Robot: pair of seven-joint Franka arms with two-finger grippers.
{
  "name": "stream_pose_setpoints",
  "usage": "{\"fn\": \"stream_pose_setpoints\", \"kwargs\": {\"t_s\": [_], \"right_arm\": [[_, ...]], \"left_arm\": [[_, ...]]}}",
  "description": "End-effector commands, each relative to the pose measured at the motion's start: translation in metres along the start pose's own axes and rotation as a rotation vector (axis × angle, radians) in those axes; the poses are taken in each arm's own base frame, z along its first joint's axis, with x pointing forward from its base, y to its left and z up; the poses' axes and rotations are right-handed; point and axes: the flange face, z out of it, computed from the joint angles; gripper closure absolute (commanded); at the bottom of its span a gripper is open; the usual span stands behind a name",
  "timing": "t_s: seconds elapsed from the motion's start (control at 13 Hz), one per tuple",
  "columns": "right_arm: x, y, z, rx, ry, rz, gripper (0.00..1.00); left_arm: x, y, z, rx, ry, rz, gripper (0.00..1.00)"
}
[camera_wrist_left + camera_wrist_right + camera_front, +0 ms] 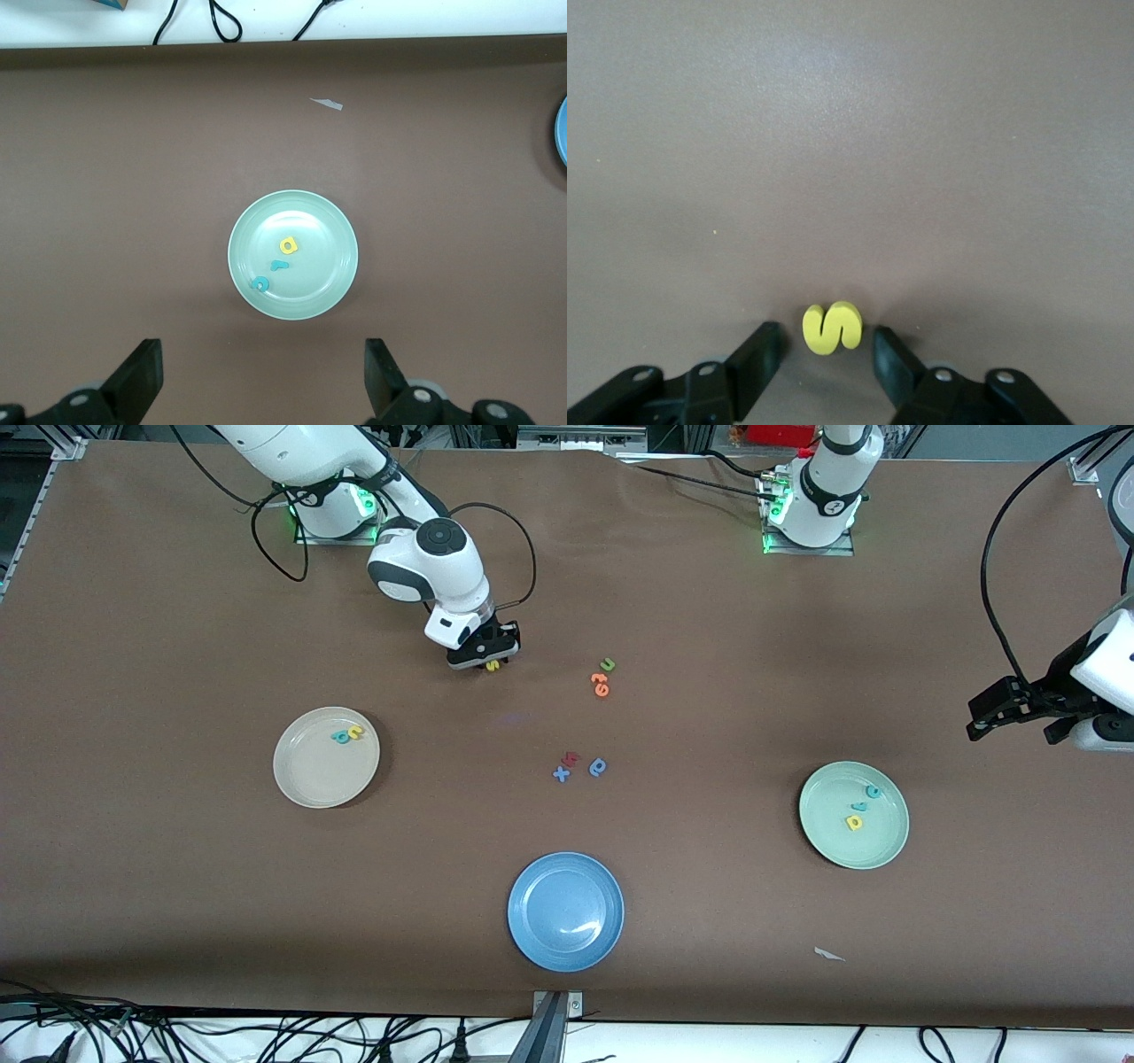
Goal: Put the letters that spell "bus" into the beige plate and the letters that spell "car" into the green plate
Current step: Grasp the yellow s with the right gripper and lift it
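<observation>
- Right gripper (pixel 826 354) down at table, jaws flanking yellow s (pixel 831 327), not yet pinching.
- Probably light, squashy foam; pinch flat sides gently.
- Left gripper (pixel 263 381) waiting, open above green plate (pixel 332 230).

Front camera looks down high; wrist cameras look down closer.

A wide tabletop (pixel 177 912) covered in plain brown matte sheeting fills nearly the whole scene, lit evenly from above with soft shadows. Along its edge nearest the front camera runs a white strip (pixel 797 1045) where black cables (pixel 266 1036) lie tangled, and a metal bracket (pixel 554 1019) clamps the edge at the middle. A small scrap of pale paper (pixel 829 954) lies on the brown sheet. At the top edge, metal framing and dark clutter show.
</observation>
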Motion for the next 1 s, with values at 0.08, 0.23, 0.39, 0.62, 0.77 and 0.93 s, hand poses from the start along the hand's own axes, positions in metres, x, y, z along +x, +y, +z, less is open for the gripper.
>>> {"fn": "stream_pose_setpoints", "kwargs": {"t_s": [0.08,0.23,0.39,0.62,0.77,0.93], "right_arm": [[0.0,0.005,0.01,0.001,-0.01,-0.01,0.59],[0.001,0.006,0.01,-0.001,-0.007,-0.011,0.69],[0.002,0.009,0.01,-0.006,-0.003,-0.015,0.76],[0.005,0.013,0.008,-0.015,0.005,-0.017,0.79],[0.011,0.016,0.0,-0.022,0.027,-0.027,0.79],[0.022,0.026,-0.016,-0.055,0.061,-0.019,0.79]], "left_arm": [[0.0,0.001,-0.002,-0.023,0.005,0.01,0.0],[0.0,0.0,-0.002,-0.023,0.005,0.009,0.0],[0.0,0.0,-0.002,-0.023,0.005,0.009,0.0],[0.0,0.0,-0.002,-0.025,0.005,0.008,0.0],[0.0,0.0,-0.002,-0.023,0.005,0.009,0.0],[0.0,0.002,-0.002,-0.024,0.005,0.012,0.0]]}}
